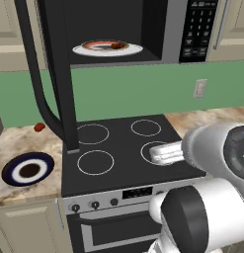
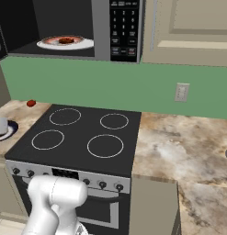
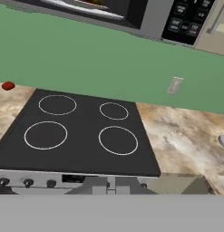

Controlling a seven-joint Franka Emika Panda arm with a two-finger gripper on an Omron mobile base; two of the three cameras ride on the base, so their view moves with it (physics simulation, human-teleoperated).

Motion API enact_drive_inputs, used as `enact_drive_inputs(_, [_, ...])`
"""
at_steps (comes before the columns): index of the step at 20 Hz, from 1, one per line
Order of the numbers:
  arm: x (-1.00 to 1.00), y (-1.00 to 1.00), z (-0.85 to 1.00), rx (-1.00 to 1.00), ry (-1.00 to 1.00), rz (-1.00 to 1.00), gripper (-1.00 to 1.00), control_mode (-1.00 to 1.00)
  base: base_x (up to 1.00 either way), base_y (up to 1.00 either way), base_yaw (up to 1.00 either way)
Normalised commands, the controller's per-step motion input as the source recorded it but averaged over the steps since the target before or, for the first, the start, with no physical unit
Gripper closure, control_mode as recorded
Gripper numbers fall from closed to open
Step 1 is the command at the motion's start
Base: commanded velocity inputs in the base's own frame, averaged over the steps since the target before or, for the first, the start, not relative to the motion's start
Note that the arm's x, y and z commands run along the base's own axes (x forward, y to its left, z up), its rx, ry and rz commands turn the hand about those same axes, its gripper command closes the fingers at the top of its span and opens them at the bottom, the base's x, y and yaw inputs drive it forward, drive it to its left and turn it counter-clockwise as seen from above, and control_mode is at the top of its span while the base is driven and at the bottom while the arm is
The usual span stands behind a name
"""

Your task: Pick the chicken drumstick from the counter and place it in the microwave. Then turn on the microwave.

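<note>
Drumstick [image 1: 117,46] sits half-hidden on the plate [image 1: 133,50] inside the open microwave [image 1: 170,29], at twelve o'clock; gripper state unclear.

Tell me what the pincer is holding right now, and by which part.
Nothing. The reddish-brown chicken drumstick already lies on the white plate inside the black microwave, away from the arm.

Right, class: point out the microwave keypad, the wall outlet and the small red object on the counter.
microwave keypad [image 2: 124,30], right base view, middle of the button panel.
wall outlet [image 2: 181,92], right base view, centre of its plate.
small red object [image 1: 39,127], left base view, its middle.
</note>
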Motion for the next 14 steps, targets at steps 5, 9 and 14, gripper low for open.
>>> enact_drive_inputs(5, [-0.21, 0.43, -0.27, 0.0, -0.31, 0.0, 1.0, -1.0, 0.0, 0.0, 0.0])
enact_drive_inputs(9, [0.0, 0.63, -0.09, 0.0, -0.23, 0.0, 1.0, -1.0, 0.0, 0.0, 0.0])
enact_drive_inputs(14, [0.0, 0.66, -0.08, 0.0, -0.21, 0.0, 1.0, -1.0, 0.0, 0.0, 0.0])
